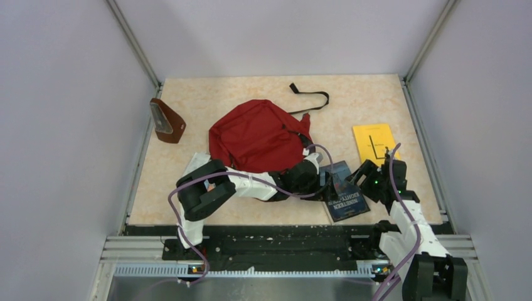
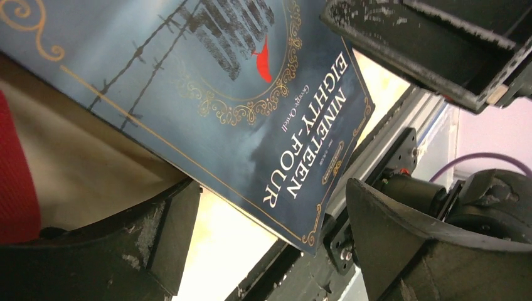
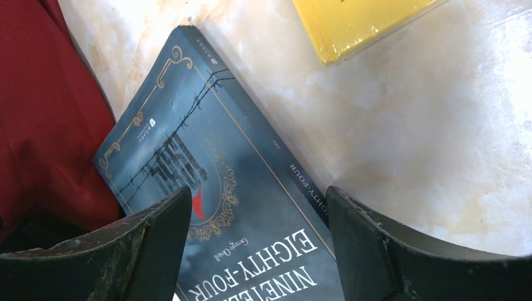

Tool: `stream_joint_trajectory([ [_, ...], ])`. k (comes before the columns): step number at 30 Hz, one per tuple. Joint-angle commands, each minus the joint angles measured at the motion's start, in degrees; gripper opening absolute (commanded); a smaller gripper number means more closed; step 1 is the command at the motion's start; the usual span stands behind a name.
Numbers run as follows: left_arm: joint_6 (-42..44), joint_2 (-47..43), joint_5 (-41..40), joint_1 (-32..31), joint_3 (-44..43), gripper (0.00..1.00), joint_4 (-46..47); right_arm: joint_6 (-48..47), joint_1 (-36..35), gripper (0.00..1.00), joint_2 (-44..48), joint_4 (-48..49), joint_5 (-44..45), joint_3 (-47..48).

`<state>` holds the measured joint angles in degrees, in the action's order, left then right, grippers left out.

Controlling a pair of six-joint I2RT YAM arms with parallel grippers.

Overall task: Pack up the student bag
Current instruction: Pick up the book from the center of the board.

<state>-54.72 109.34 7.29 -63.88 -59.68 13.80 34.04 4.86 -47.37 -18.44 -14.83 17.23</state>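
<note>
The dark-red student bag (image 1: 257,135) lies slumped in the middle of the table, with a black strap trailing behind it. A dark-blue paperback, Nineteen Eighty-Four (image 1: 345,191), lies to its right near the front edge, its back left corner near the bag (image 3: 44,113). My left gripper (image 1: 321,179) reaches across from the left. It is open, and the book's near corner (image 2: 310,241) sits between its fingers without touching them. My right gripper (image 3: 258,194) hangs open just over the book's cover (image 3: 251,232), one finger (image 3: 376,244) by the spine.
A yellow book (image 1: 374,143) lies behind the blue one at the right. A small brown wedge-shaped pouch (image 1: 167,121) stands at the left edge. The black front rail (image 1: 270,231) runs just below the blue book. Grey walls enclose the table.
</note>
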Motion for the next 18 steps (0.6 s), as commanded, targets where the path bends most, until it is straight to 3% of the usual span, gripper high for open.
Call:
stream_joint_trajectory([
  [1, -1.6, 2.3, -1.7, 1.2, 0.3, 0.91, 4.7, -0.4, -1.1, 0.77, -0.4, 0.5, -2.6, -0.4],
  [9, -1.3, 4.8, -3.2, 1.4, -3.5, 0.89, 7.2, 0.1, -2.1, 0.76, -1.0, 0.1, -3.5, -0.6],
  [18, 2.7, 5.2, -11.1, 1.3, -10.5, 0.83, 4.6, 0.8, -3.4, 0.74, -2.0, 0.4, -2.4, -0.8],
])
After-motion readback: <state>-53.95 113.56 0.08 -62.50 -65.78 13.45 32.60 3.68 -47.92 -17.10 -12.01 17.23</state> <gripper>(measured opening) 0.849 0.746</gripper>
